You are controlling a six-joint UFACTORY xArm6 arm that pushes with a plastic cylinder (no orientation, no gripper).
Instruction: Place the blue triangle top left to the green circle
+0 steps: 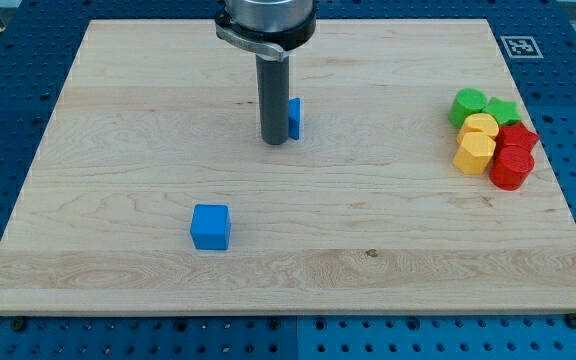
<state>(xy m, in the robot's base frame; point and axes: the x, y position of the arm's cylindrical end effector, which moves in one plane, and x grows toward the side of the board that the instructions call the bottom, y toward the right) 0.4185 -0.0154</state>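
Note:
My tip (275, 141) rests on the board at the upper middle of the view. A blue block (294, 117), mostly hidden behind the rod, sits right against the rod's right side; its shape cannot be made out. The green circle (468, 104) lies at the view's right, at the top left of a cluster of blocks, far to the right of the tip. A blue cube (210, 226) lies at the lower left of the tip, well apart from it.
The cluster at the right holds a green star-like block (503, 110), two yellow blocks (480, 127) (474, 153) and two red blocks (518, 137) (512, 167), packed close together. The wooden board (118, 150) lies on a blue perforated table.

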